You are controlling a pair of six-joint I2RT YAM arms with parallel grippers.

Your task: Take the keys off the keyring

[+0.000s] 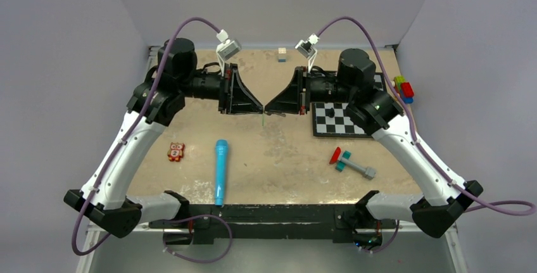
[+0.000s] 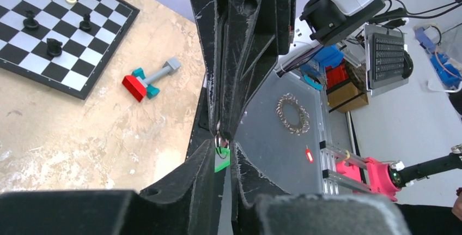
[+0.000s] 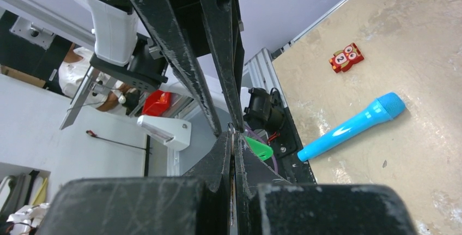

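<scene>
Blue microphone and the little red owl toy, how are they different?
The blue microphone is long and thin; the red owl toy is short and blocky. The microphone is plainly bigger than the owl. Both lie on the table.

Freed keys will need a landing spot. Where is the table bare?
Bare tabletop lies between the blue microphone and the red-and-teal toy, below the keyring pinched by the right pincer. Crowded on the right: chessboard, coloured blocks.

keyring [image 2: 218, 138] shiny metal; key tag [image 2: 222, 159] green plastic (matt); table [image 1: 285, 152] rough, mottled.
</scene>
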